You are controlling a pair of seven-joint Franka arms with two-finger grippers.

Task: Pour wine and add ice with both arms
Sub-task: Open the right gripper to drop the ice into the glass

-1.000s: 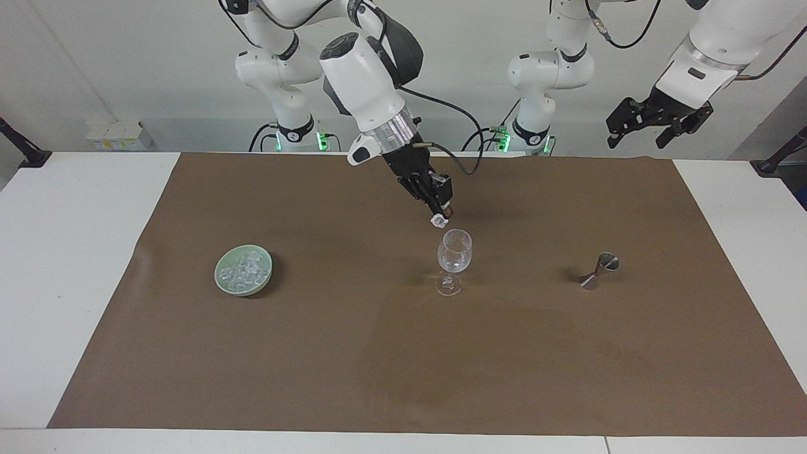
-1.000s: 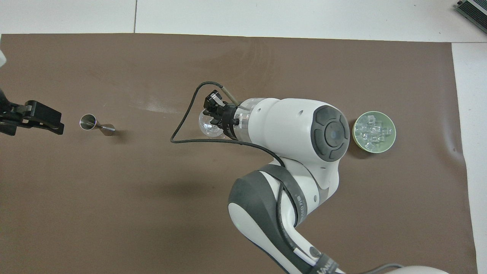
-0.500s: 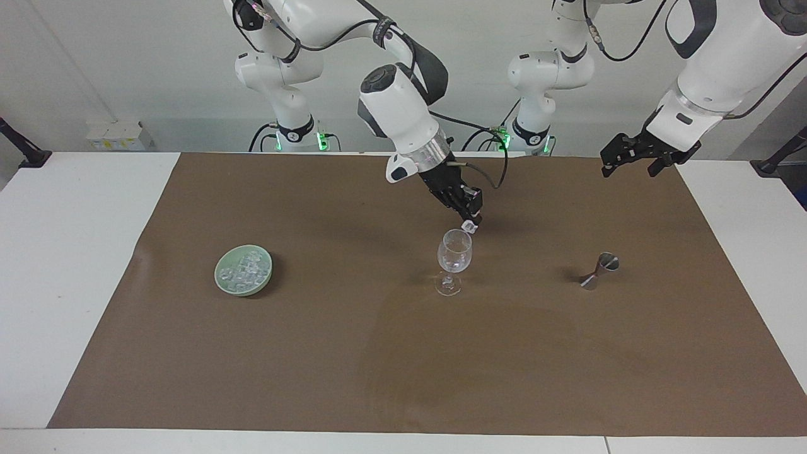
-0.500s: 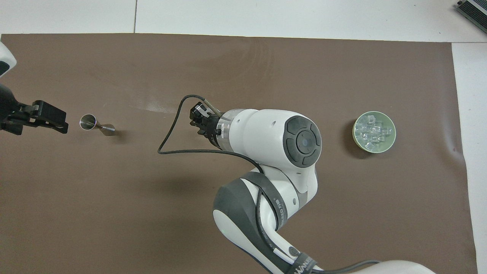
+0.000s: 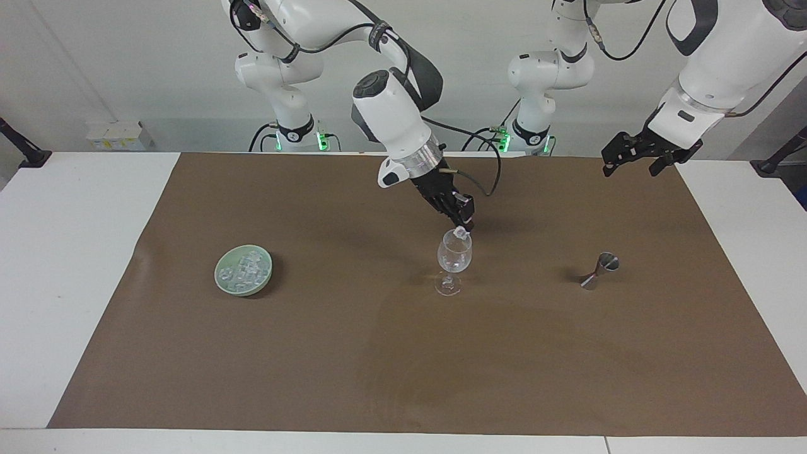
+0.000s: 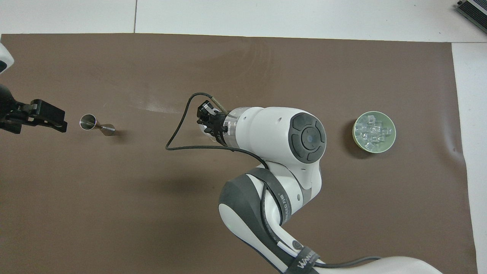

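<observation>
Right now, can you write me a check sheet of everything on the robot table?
Surface: brown mat over a white table, flat.
Job's things: wine glass upright mid-mat; ice heaped in a green bowl toward the right arm's end; one ice cube at the glass's rim.
Clutter: metal jigger upright on the mat toward the left arm's end.
Grippers: right gripper over the glass, jaws shut on the ice cube; left gripper waits in the air over the mat's edge, open, empty.
Cables: black cable looping from the right wrist.
Surroundings: white wall; black clamps at the table corners.
</observation>
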